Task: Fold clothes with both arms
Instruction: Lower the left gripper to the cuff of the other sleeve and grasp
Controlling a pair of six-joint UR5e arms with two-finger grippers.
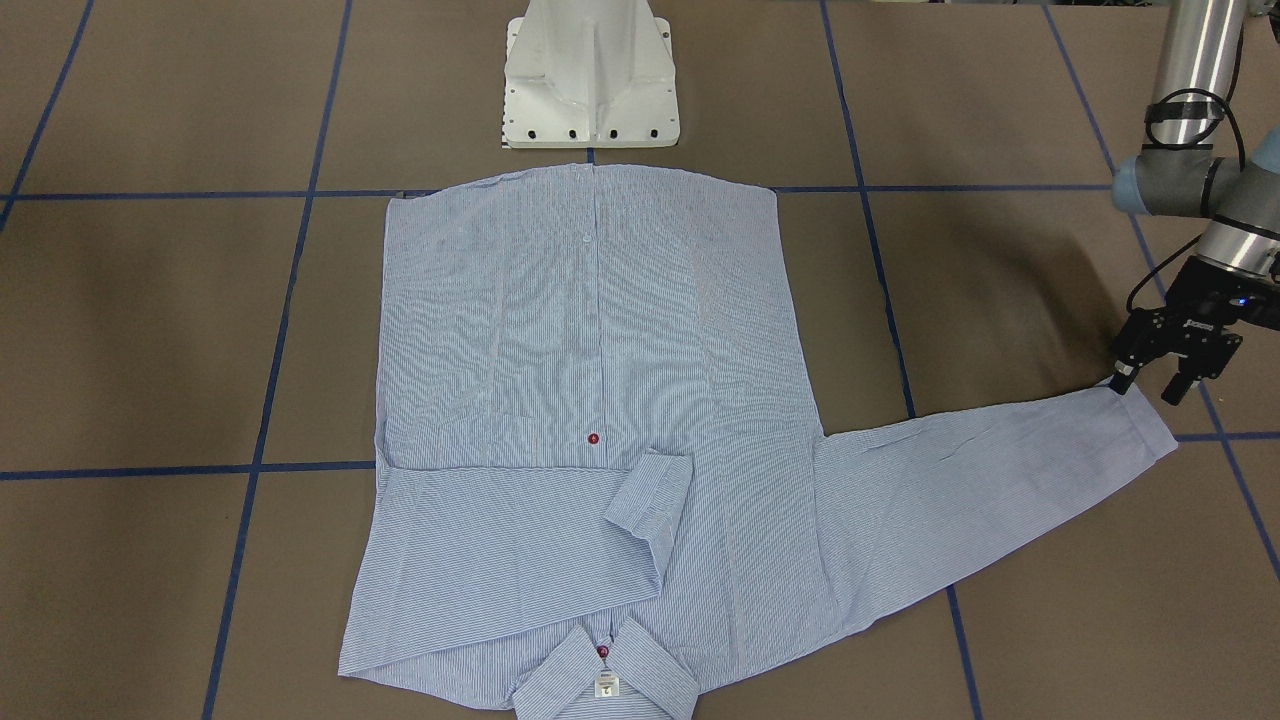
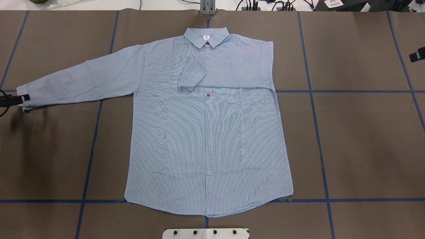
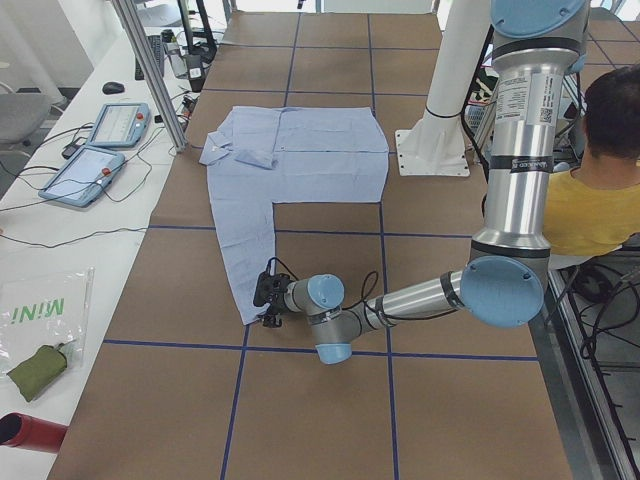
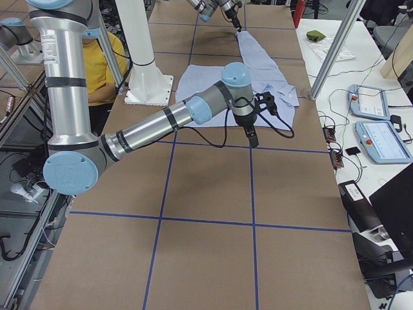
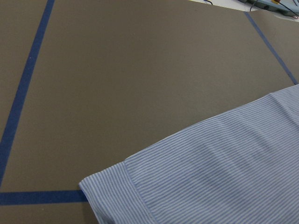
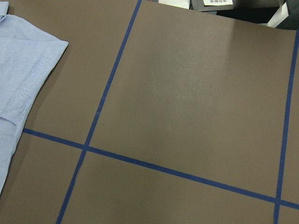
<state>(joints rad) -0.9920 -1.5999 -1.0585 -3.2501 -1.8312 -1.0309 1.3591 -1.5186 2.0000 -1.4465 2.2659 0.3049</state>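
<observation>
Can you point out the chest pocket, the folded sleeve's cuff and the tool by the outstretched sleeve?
chest pocket (image 2: 243, 97): overhead view, pocket's middle.
folded sleeve's cuff (image 2: 191, 74): overhead view, cuff's middle.
left tool (image 1: 1150, 387): front-facing view, midway between fingertips.

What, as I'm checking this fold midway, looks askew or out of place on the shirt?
Only the folded sleeve: it lies across the chest of the shirt, but its cuff is turned back at an angle rather than flat. The other sleeve lies stretched out straight, with the left gripper at its end. No damage shows.
</observation>
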